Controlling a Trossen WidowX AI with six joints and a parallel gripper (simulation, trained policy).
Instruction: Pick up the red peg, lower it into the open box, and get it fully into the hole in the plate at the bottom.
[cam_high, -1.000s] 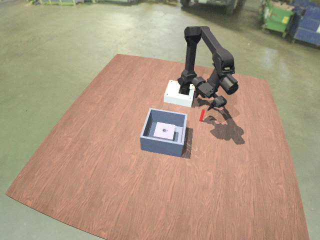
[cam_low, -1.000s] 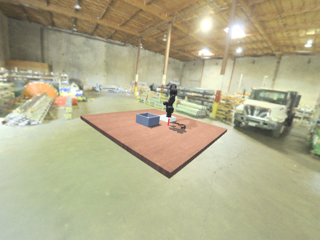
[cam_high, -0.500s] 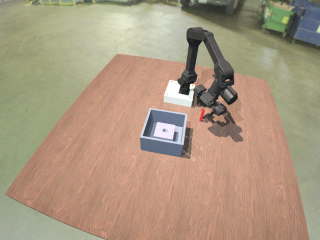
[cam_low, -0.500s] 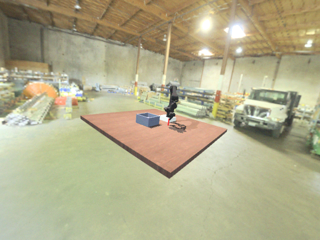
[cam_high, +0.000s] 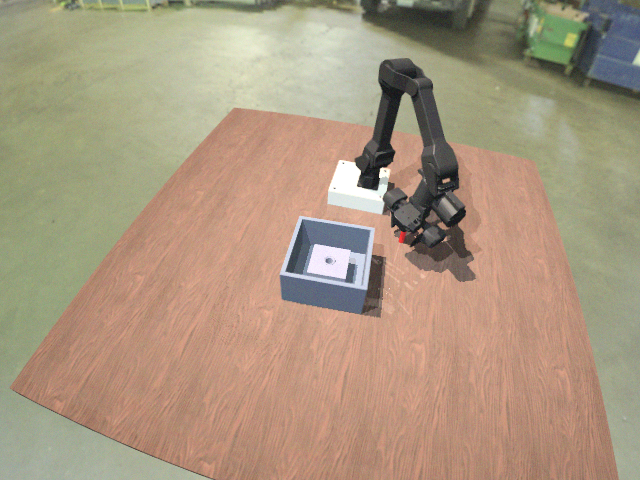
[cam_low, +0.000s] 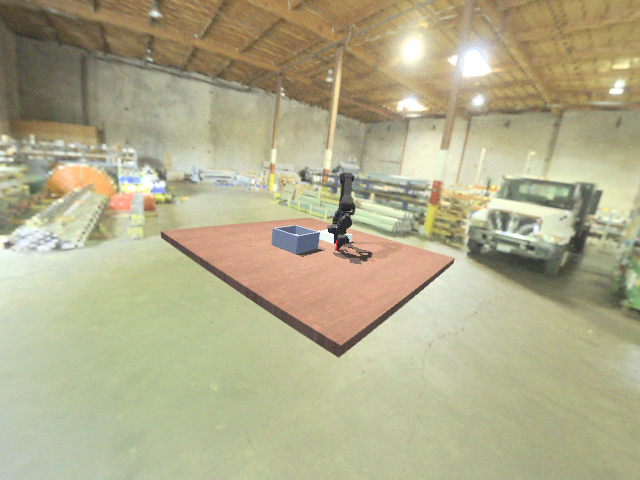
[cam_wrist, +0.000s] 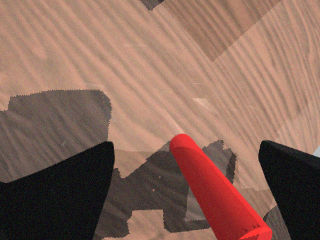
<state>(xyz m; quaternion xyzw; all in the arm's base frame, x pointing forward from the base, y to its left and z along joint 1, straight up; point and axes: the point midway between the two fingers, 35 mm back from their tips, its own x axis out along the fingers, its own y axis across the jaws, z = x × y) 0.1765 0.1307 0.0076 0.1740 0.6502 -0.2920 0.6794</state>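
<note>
Red peg (cam_high: 402, 237) (cam_low: 336, 247) (cam_wrist: 212, 187) and gripper (cam_high: 406, 239) (cam_low: 338, 244) (cam_wrist: 190, 151) nearly coincide in the top view, the peg's upper part hidden under the claw and its lower part showing beside the fingers. It is outside the blue-grey open box (cam_high: 324, 291) (cam_low: 294, 243), to the picture's right of it. The square plate (cam_high: 317, 268) inside has a round hole, with nothing in it.

From the exterior, the peg looks upright on the wooden table top (cam_high: 232, 361) (cam_low: 310, 289) (cam_wrist: 75, 60), its long axis close to vertical, right at the foot of the single arm (cam_high: 434, 124) (cam_low: 346, 193).

At the wrist, the fingers stand wide apart and grip nothing. The peg runs slantwise through the gap, its nearer end towards the right-hand finger in the picture, so I judge a small sideways correction may be needed before closing. It is a slim, plain, evenly bright red cylinder with a darker shaded side.

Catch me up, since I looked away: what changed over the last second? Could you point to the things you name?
The claw (cam_high: 416, 240) (cam_low: 338, 246) (cam_wrist: 190, 151) came down around the red peg (cam_high: 402, 237) (cam_low: 336, 247) (cam_wrist: 215, 185), its fingers open on either side, not gripping it. The peg, blue box (cam_high: 323, 291) (cam_low: 295, 243) and plate (cam_high: 338, 268) look unmoved.
</note>
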